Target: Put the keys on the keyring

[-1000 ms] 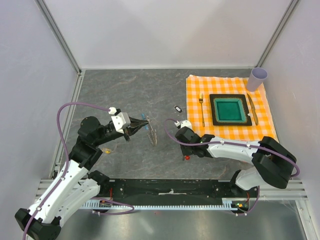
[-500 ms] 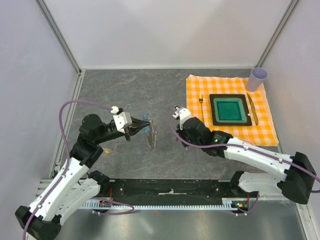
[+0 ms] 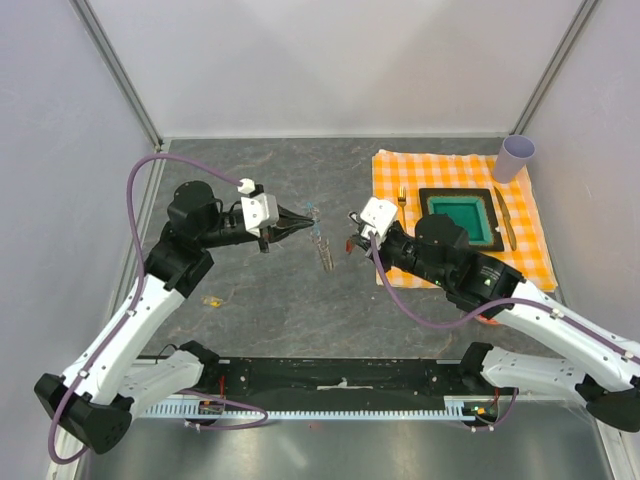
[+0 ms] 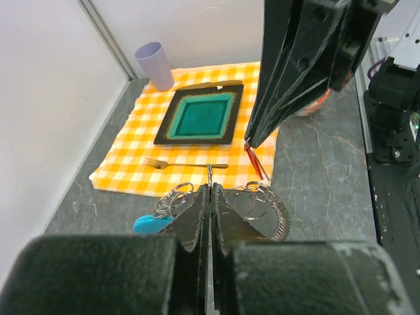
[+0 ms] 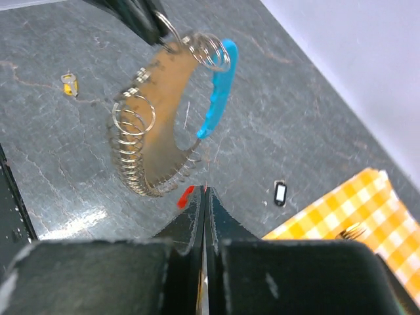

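Left end effector (image 3: 306, 225) clamps keyring (image 5: 214, 98), right end effector (image 3: 350, 243) key (image 5: 186, 195); grey tabletop (image 3: 260, 295), white walls (image 3: 330, 70)

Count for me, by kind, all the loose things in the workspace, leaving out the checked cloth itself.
plate: 1
fork: 1
knife: 1
cup: 1
red-headed key: 1
keyring: 1
black-and-white fob: 1
tiny yellow object: 1
red-and-white bowl: 1
Total: 9
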Robot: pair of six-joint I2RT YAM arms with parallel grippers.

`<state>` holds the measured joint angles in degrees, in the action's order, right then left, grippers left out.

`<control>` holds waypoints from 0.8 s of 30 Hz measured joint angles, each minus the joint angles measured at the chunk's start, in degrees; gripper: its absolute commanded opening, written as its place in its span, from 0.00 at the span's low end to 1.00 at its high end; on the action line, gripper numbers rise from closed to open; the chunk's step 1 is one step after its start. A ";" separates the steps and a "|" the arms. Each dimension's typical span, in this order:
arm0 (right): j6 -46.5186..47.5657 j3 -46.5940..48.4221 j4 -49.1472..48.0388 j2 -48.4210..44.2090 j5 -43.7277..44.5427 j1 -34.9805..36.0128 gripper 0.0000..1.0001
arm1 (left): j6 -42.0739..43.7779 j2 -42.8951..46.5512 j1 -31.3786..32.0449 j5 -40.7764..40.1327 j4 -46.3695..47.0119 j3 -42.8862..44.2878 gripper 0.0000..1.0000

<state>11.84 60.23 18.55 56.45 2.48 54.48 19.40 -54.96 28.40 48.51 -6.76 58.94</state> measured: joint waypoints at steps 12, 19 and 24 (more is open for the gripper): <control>11.02 1.79 0.26 -1.73 -15.10 -2.69 0.00 | 4.63 2.75 0.02 3.08 -3.08 -4.24 0.02; 12.46 4.26 1.09 0.94 -20.90 -3.48 0.00 | 5.18 4.59 1.40 3.54 -2.32 -6.45 0.02; 13.49 7.08 3.58 3.87 -24.09 -3.65 0.00 | 5.79 4.61 2.49 4.09 -2.32 -6.73 0.02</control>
<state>25.32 67.31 22.13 60.31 -21.61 50.83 25.19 -50.35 30.89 52.60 -9.08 52.21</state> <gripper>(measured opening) 0.007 0.025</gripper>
